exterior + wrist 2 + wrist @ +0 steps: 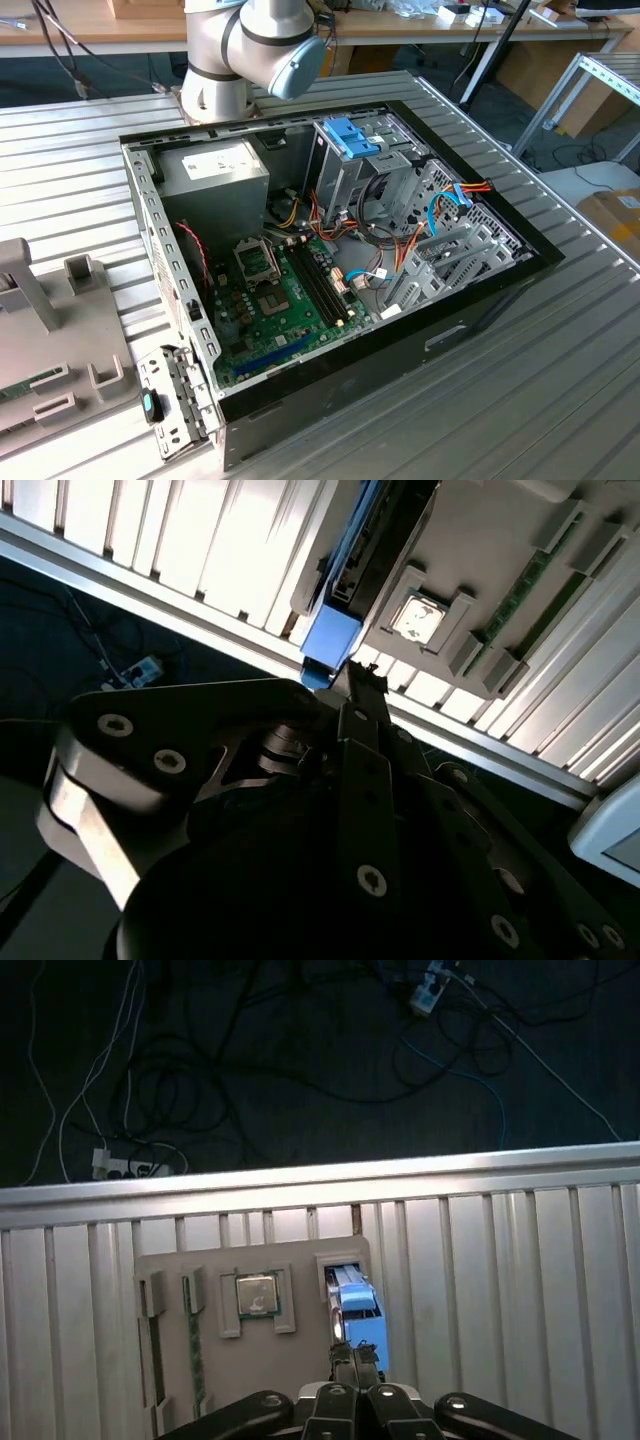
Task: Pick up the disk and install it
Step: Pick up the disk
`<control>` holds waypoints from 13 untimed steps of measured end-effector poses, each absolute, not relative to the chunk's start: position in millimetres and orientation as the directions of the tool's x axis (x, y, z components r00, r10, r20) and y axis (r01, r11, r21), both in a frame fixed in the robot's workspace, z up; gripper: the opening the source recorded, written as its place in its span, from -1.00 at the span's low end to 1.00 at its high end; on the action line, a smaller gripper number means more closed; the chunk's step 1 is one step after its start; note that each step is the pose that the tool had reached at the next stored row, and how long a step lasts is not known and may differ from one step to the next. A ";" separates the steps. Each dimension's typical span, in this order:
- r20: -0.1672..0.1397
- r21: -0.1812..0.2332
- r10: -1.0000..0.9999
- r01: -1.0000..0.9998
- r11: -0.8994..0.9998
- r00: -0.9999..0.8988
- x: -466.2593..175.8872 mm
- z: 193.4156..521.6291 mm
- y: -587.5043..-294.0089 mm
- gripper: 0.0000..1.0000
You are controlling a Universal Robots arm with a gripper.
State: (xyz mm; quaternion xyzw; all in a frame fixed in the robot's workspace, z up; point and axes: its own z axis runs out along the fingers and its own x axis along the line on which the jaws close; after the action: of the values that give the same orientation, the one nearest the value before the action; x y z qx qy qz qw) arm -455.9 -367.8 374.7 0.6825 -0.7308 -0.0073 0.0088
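The disk (355,1300) stands on edge in a slot of a grey holder plate (300,1360), its bright blue carrier rail facing up. In the second wrist view the same disk (335,620) shows its blue end against the ribbed table. In both wrist views my gripper (355,1362) sits right at the near end of the disk, and its tip (345,680) meets the blue rail. The disk is still seated in its slot.
The holder plate (50,350) also carries a square chip (257,1295) and a memory stick (190,1350). At the exterior view's centre lies the open computer case (480,310), with a grey drive cage topped by a blue bracket (352,135) and a power supply box (215,165). Beyond the table edge (320,1175), cables lie on a dark floor.
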 end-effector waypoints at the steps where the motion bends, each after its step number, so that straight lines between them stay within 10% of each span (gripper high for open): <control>1: 0.003 0.020 -0.998 -0.998 0.062 -0.062 -455.9 374.7 -367.8 -0.79; 13: -0.001 0.013 -1.000 -1.000 -0.006 0.006 -455.9 373.6 -367.3 -0.77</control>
State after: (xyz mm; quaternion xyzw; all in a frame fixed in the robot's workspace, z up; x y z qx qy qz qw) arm -455.9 -367.3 373.6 0.7092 -0.7049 -0.0052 0.0043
